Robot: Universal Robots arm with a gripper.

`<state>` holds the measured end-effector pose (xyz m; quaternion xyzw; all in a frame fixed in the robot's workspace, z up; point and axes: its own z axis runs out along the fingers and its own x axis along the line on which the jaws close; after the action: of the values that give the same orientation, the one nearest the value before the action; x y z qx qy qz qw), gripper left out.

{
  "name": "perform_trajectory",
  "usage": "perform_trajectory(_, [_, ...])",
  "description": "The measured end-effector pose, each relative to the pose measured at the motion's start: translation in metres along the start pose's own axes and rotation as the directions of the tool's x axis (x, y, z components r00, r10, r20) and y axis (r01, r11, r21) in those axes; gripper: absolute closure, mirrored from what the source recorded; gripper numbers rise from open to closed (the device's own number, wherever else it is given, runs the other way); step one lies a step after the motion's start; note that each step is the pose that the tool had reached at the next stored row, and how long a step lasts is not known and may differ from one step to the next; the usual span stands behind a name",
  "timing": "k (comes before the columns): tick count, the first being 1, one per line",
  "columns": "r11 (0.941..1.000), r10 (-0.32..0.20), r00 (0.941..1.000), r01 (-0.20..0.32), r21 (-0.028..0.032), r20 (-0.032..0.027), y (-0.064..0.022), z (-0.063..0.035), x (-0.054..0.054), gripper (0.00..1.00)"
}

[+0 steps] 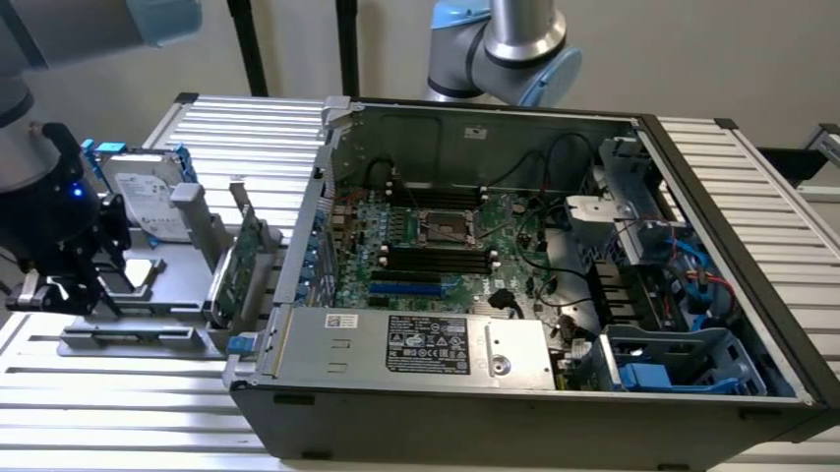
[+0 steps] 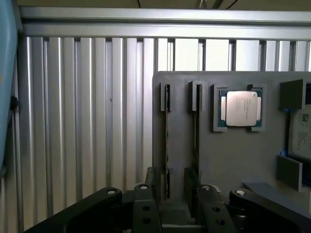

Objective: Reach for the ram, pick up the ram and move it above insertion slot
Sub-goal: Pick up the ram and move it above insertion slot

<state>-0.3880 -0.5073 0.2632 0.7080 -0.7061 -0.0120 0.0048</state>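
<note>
My gripper (image 2: 178, 213) is open, its two dark fingers (image 2: 146, 206) apart above a grey holder plate (image 2: 228, 155). Two thin dark strips stand on edge in the plate's narrow grooves; the nearer to the fingers' gap is the ram (image 2: 167, 145), with a second one (image 2: 197, 141) beside it. Neither finger touches them. In the exterior view the gripper (image 1: 59, 290) hangs over the grey fixture at the left, outside the open computer case. The black insertion slots (image 1: 434, 260) lie side by side on the motherboard, next to the processor socket.
A processor chip (image 2: 241, 108) sits in a pocket of the plate. A silver hard drive (image 1: 138, 192) and a wider green card (image 1: 243, 258) stand on the fixture. The case wall (image 1: 309, 226) rises between fixture and motherboard. A blue slot (image 1: 407, 290) lies below the black ones.
</note>
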Motion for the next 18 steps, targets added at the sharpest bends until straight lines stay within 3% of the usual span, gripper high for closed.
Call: perform_trajectory(18, [0.9997, -0.025, 0.9997, 0.025, -0.0002, -0.0006, -0.0012, 0.0327, 0.004, 0.64])
